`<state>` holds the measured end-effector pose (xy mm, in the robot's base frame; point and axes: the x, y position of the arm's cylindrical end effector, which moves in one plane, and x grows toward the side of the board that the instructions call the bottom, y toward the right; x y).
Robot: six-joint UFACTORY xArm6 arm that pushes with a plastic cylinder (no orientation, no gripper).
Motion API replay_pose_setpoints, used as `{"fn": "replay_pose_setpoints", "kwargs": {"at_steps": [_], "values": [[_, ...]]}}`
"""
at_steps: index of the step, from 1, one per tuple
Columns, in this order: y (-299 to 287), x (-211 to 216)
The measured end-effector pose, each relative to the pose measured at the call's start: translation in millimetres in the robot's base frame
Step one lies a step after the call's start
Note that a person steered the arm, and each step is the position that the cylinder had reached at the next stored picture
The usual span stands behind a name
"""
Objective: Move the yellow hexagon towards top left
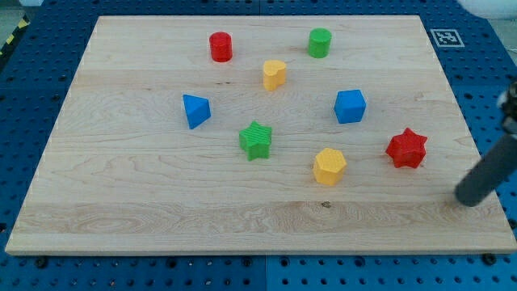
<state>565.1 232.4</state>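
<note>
- Yellow hexagon [329,166] sits on the near right part of the board [121,194], right of the green star [256,140] and left of the red star [406,148], apart from both.
- No readable writing shows; a black-and-white square marker [445,37] lies on the blue pegboard [485,73] just off the board's far right corner.
- My rod [489,170] comes in from the right edge, leaning so its upper end runs out of view to the right.
- My tip [465,200] rests near the board's near right edge, right of and nearer than the red star, well apart from the yellow hexagon; it touches no block.
- It has no jaws, so nothing is held.
- Board is pale wood with visible grain; the pegboard is dotted with holes.
- Blocks look like ribbed plastic.
- Far row: red cylinder [220,46], green cylinder [320,42], and between them, a little nearer, another yellow block [275,74] whose shape I cannot tell.
- Blue cube [350,106] stands right of centre; a blue triangle [195,110] left of centre.
</note>
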Motion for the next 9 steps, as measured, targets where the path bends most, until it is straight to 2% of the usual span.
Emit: {"fn": "replay_pose_setpoints", "kwargs": {"at_steps": [1,2,3,4,6,9], "values": [[-68.5,0.0],[-73.9,0.0],[-124.2,0.1],[-125.1,0.1],[-152.3,-31.7],[-164.2,-54.1]]}}
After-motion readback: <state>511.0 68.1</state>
